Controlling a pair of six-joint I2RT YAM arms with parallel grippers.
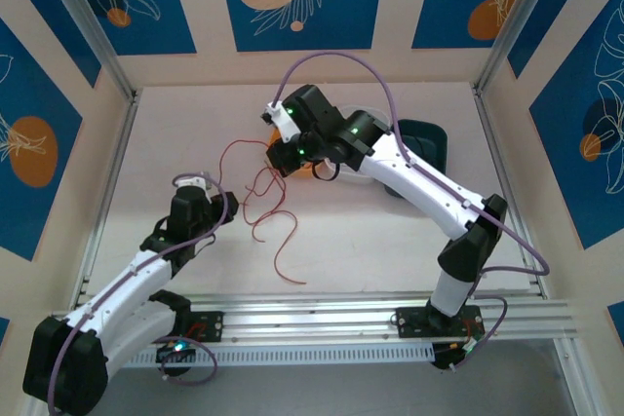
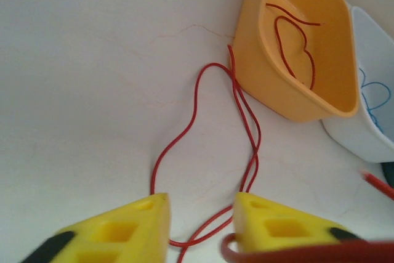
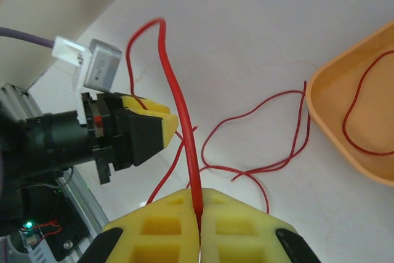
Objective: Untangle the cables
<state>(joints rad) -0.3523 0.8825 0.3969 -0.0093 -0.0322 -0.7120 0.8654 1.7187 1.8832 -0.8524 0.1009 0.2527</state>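
Thin red cables (image 1: 263,207) lie in loose loops on the white table between the two arms. My left gripper (image 2: 202,207) is low over them with its yellow jaws apart, and two red strands (image 2: 246,121) cross the gap on the table. A thicker-looking red strand drapes close past its right finger. My right gripper (image 3: 198,204) is shut on a red cable (image 3: 181,103) that rises from its tips and arcs toward the left gripper (image 3: 154,124). An orange bowl (image 2: 271,72) holds another red cable (image 2: 295,47). Beside it, a white bowl (image 2: 369,47) holds a blue cable (image 2: 369,97).
The orange bowl (image 1: 314,170) sits under my right gripper (image 1: 285,155), with the left gripper (image 1: 208,185) to its left. A dark object (image 1: 426,138) lies at the back right. An aluminium rail (image 1: 322,319) runs along the near edge, and patterned walls enclose the table.
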